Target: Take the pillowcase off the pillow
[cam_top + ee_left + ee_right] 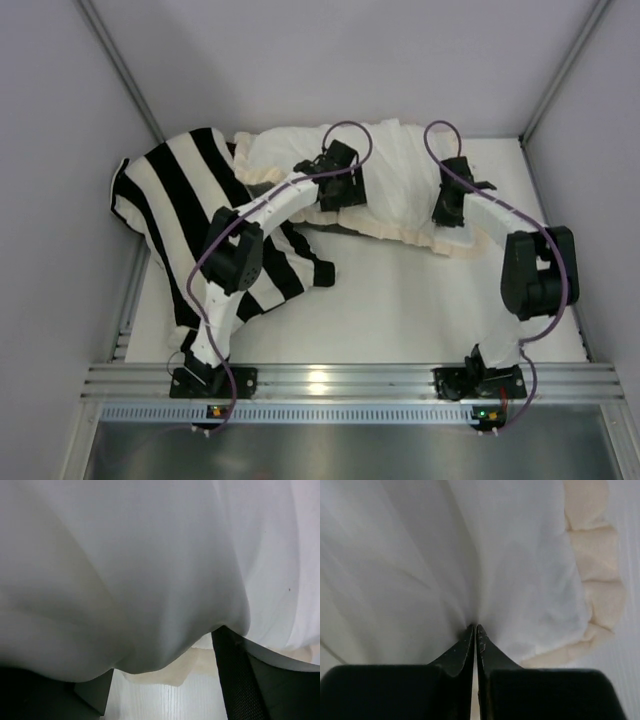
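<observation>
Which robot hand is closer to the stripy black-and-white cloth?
The left. The left gripper hangs open over the white pillowcase, just beside the striped cloth. The right gripper pinches the pillowcase farther along, well away from the cloth.

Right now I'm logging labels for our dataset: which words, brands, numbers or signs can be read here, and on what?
None: no readable text in any view, neither on the white pillowcase with a cream ruffled frill, nor the black-and-white striped cloth, nor the silver metal rail.
</observation>
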`<act>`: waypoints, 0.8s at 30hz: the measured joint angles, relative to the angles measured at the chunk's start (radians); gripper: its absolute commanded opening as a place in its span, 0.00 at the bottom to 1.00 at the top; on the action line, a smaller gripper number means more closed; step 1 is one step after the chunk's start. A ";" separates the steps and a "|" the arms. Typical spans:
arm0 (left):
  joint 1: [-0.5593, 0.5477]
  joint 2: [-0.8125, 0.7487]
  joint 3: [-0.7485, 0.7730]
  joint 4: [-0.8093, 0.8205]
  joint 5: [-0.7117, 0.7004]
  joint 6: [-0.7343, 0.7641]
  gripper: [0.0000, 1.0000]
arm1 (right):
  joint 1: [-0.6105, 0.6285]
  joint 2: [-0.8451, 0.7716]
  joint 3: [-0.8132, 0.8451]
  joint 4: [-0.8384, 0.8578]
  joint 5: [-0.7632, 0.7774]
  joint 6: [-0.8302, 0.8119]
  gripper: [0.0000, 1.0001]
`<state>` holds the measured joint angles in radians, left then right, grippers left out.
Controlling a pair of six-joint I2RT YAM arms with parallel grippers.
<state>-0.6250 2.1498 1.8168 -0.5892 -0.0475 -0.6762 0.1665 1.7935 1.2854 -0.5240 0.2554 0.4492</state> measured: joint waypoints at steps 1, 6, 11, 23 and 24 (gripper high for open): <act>0.020 0.041 0.082 -0.026 0.004 0.006 0.77 | 0.003 -0.046 -0.056 0.007 -0.020 0.005 0.00; 0.077 0.158 0.344 -0.077 0.029 0.026 0.76 | 0.036 -0.284 -0.302 0.015 -0.165 0.024 0.00; 0.058 0.103 0.258 -0.085 0.023 0.034 0.75 | 0.047 -0.417 -0.333 0.014 -0.213 0.026 0.61; -0.197 -0.102 0.076 -0.050 -0.040 0.083 0.77 | -0.040 -0.060 0.220 0.003 -0.243 -0.016 0.68; -0.204 -0.122 0.057 -0.046 -0.045 0.084 0.77 | -0.044 -0.005 0.269 0.001 -0.245 -0.017 0.67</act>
<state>-0.8288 2.0277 1.8740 -0.6353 -0.0925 -0.5919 0.1226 1.7885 1.5539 -0.5232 0.0109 0.4324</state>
